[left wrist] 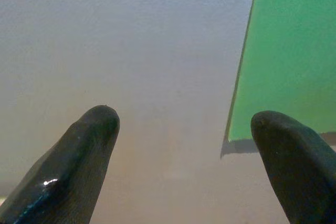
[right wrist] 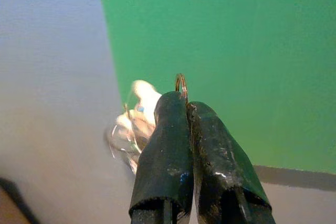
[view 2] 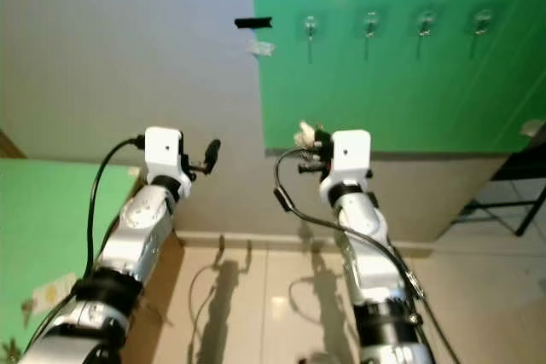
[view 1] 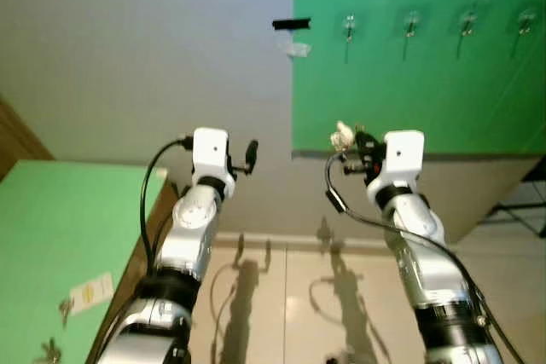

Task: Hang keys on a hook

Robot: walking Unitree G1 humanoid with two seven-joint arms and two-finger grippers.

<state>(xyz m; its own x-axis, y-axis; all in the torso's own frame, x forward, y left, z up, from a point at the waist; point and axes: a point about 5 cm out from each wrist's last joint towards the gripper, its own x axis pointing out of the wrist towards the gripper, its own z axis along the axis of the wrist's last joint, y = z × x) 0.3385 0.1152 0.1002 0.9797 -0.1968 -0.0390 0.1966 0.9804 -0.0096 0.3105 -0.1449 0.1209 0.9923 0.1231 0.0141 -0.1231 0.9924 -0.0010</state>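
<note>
The keys (right wrist: 137, 124) hang from my right pincer (right wrist: 186, 106), whose two black fingers are pressed together on the thin metal ring (right wrist: 181, 83); the bunch, with a pale fob, dangles beside the fingertips, low against the green board (view 1: 409, 83) and well below its row of hooks (view 1: 349, 28). I judge the bunch light but loose: it will swing and jingle. The ring is stiff, thin and slippery, so pinching it near its lower arc, leaving the top loop free, seems the right hold for slipping it over a hook. My left pincer (left wrist: 184, 124) is spread wide and holds nothing, facing the grey wall (view 1: 145, 57) just beside the board's edge. I can read no writing or brand anywhere.
</note>
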